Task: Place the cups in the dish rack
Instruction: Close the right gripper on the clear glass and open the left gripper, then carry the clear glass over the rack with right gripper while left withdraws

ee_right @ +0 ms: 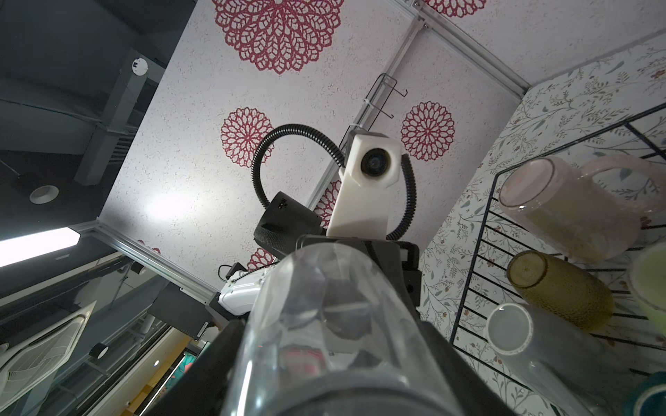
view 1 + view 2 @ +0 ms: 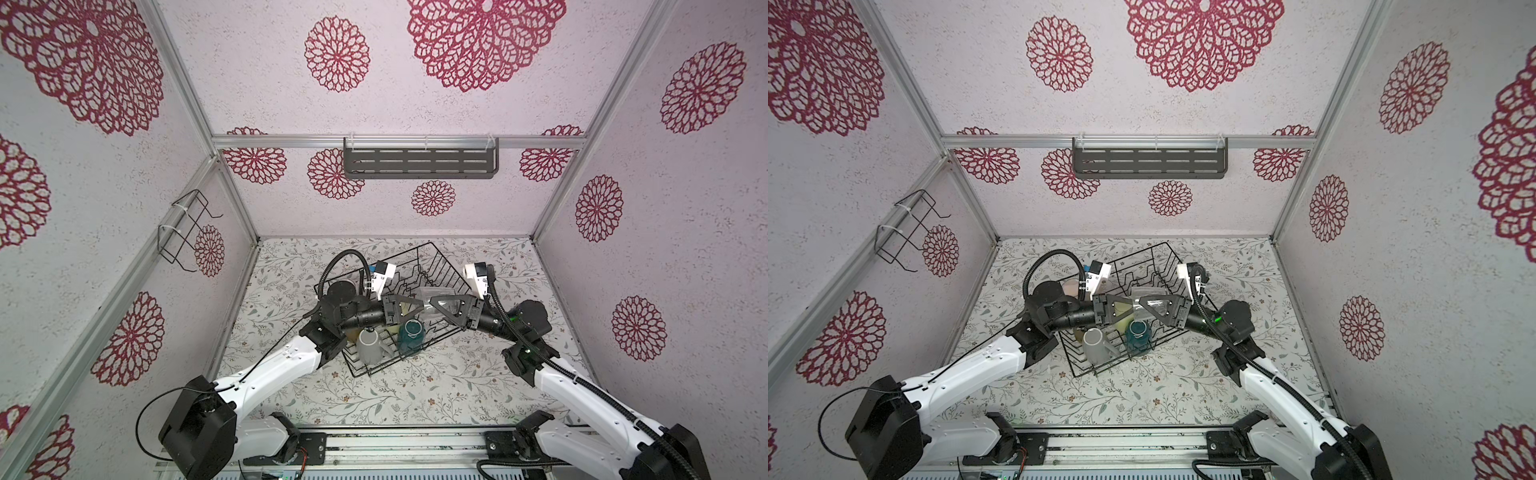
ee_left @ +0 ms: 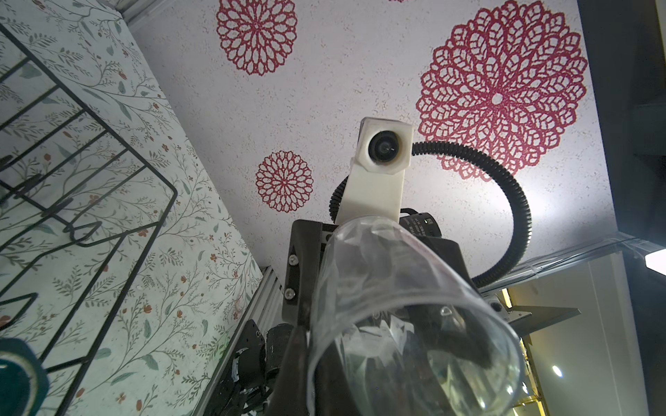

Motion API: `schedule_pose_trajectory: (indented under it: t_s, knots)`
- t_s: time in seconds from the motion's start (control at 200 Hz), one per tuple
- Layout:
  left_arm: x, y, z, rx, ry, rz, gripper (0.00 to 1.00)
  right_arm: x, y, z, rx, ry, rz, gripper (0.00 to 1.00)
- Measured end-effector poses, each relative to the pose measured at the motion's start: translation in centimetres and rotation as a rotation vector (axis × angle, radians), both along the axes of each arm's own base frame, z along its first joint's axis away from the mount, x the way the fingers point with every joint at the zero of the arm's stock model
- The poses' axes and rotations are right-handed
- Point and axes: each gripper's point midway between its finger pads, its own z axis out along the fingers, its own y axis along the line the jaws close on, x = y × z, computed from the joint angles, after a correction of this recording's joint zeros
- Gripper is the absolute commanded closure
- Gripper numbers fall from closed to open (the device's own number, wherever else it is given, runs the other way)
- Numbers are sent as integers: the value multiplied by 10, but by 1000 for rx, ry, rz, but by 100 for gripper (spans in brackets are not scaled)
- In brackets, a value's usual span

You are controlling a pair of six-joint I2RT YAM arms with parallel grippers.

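While tilted, mugs (image 2: pixel 368 347) in dish rack (image 2: pixel 436 270)

No legible text or labels.

The dish rack (image 2: pixel 440 266) is black; dark teal mug (image 2: pixel 411 338), light grey mug (image 2: pixel 368 349), amber tumbler (image 1: pixel 565 291), pink mug (image 1: pixel 569 216), clear glass (image 1: pixel 324 324); walls (image 2: pixel 415 104) bear crimson floral medallions; table (image 2: pixel 374 395) bears leafy sprigs.
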Motion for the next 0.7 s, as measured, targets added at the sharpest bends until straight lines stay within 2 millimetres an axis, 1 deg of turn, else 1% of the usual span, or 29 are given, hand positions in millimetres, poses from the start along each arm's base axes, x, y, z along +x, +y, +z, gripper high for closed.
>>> schedule_pose_trajectory:
  t_s: [0.05,0.08,0.105,0.155,0.205,0.335,0.425,0.525,0.631,0.696]
  knots:
    - [1,1,0,1,1,2,98,1,1,0,-2,1,1,35]
    - [1,2,-1,1,1,5,95,2,1,0,-3,2,1,35]
    - [2,3,-2,2,3,9,89,3,3,-1,-5,4,3,35]
    - [4,6,-3,3,4,18,72,5,5,-2,-10,10,7,36]
    - [8,11,-6,7,14,38,64,8,8,-4,-18,10,7,36]
    - [23,34,-19,31,43,117,53,19,13,-7,-59,-10,-15,36]
    - [30,54,-27,70,69,192,50,31,16,-7,-108,-34,-51,35]
    - [36,81,-29,126,69,296,43,48,20,-6,-175,-77,-107,34]
    - [37,111,-34,206,70,411,41,69,24,-11,-258,-111,-162,34]
    - [37,129,-37,267,72,480,34,84,28,-18,-316,-121,-188,35]
